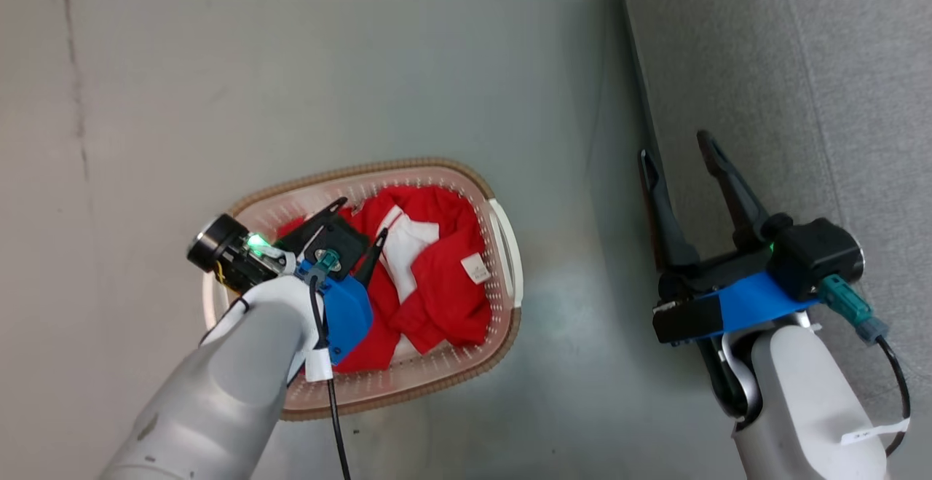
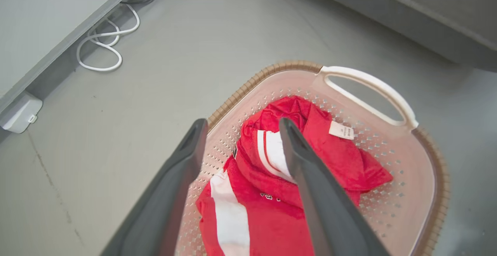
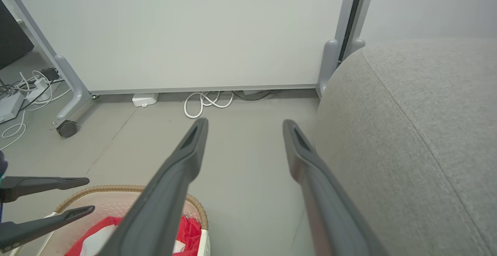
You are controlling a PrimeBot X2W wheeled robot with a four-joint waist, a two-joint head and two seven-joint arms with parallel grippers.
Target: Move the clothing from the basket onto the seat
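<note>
Red jersey fabric with white stripes and panels, the clothing [image 1: 444,298] lay crumpled inside the cream perforated basket [image 1: 507,243], below the left gripper [image 1: 362,218], whose jaws stood wide apart and held nothing. A small white tag [image 1: 475,267] on the clothing carried print too small to read. Further right, the right gripper [image 1: 675,145] was likewise spread wide and empty at the edge of the grey fabric seat [image 1: 801,65].

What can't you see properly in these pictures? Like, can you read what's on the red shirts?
- Print on the clothing: left wrist view, small and partly lost in the folds.
- White tag: left wrist view, writing too small.
- Number of garments: bunched, cannot tell.
- Basket: head view, left forearm hides part of its rim.
- Seat: head view, cut off by the edges.
</note>
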